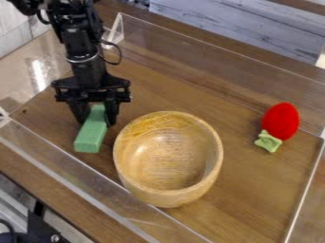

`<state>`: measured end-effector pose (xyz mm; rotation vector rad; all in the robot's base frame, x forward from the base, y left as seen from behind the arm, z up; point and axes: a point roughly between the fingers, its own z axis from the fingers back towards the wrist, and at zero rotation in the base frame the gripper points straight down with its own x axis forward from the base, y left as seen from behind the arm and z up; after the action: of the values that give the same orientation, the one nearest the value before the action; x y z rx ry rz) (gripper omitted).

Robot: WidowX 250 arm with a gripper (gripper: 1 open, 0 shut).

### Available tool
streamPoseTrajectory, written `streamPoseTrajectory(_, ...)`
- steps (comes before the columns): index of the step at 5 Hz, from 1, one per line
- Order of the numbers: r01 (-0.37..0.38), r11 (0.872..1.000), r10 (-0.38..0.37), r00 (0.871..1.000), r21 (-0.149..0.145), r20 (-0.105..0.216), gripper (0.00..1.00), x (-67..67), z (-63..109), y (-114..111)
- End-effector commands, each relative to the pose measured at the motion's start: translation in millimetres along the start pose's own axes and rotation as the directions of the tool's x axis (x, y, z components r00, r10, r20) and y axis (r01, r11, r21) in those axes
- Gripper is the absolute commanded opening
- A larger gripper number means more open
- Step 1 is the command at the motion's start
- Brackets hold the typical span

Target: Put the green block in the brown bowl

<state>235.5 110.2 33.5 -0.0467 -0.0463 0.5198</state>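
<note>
The green block (89, 133) is a long green bar lying slanted on the wooden table (241, 176), just left of the brown bowl (168, 152). My gripper (94, 107) points straight down over the block's far end. Its black fingers (114, 106) stand on either side of that end and are shut on it. The block's near end reaches toward the front left edge. The bowl is a wide, light wooden one at the middle of the table, with nothing inside it. The block is close beside the bowl's left rim; whether they touch I cannot tell.
A red toy strawberry (280, 120) with a green leaf piece (267, 143) lies at the right. Clear plastic walls (191, 43) run along the table's back and front edges. The black arm (70, 28) rises at the upper left.
</note>
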Motion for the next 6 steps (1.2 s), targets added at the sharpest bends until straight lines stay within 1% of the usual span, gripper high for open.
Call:
streamPoseTrajectory(1,0.007,1.000,-0.007,0.998,-0.009,0.061,0.00,17.1,12.2,-6)
streamPoseTrajectory(2,0.029,0.999,-0.028,0.998,-0.019,0.062,0.00,21.8,23.7,-12)
streamPoseTrajectory(3,0.067,0.997,-0.065,0.996,-0.027,0.066,0.00,26.1,37.9,-20)
streamPoseTrajectory(4,0.130,0.991,-0.127,0.989,-0.035,0.074,0.00,29.4,44.7,-30)
streamPoseTrajectory(5,0.188,0.982,-0.185,0.979,-0.023,0.081,0.00,34.6,44.7,-35)
streamPoseTrajectory(6,0.191,0.982,-0.189,0.979,-0.007,0.075,0.00,26.7,32.4,-41)
